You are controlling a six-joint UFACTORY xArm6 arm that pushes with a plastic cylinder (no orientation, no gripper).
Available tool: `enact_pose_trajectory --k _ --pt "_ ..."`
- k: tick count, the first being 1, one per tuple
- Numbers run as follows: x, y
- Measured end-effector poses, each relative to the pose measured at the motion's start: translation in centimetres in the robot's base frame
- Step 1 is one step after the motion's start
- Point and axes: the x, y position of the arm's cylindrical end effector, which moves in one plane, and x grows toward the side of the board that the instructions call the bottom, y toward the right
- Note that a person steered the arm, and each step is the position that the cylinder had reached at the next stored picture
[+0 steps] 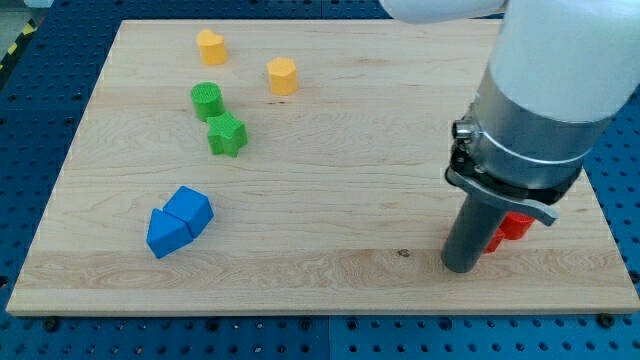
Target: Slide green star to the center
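A: Green star — where does it sit on the wooden board?

B: In the board's upper left part, well to the view's left of the board's middle. It lies flat on the wood.

A: What is around the green star?

B: A green round block sits just above it, toward the view's top and slightly left, very close or touching; I cannot tell which. 2 yellow blocks lie further toward the view's top: 1 yellow block up and left of the star, the other yellow block up and to its right. Below the star, toward the view's bottom left, 2 blue blocks rest against each other: a blue cube-like block and a blue wedge-like block.

A: And my tip?

B: It stands on the board far to the view's right of the green star, well apart from it, toward the bottom right. It is a plain dark rod with no jaws, clamped on nothing. Red blocks show just behind the rod, partly hidden, so I cannot make out their shapes or whether the rod touches them.

A: Anything beyond the board?

B: A blue table surrounds it.
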Motion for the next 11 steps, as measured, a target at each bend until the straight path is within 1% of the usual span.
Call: enact_pose_trajectory --k 1,5,6,7,9,10,11 --pt "-0.4 1.9" --pt "-0.6 2.7" --pt "-0.6 0.0" --pt "0.2 -4.2" --pt "-2.9 -12.6" --pt "-4.3 -15.1" --pt "-5.8 -16.1"
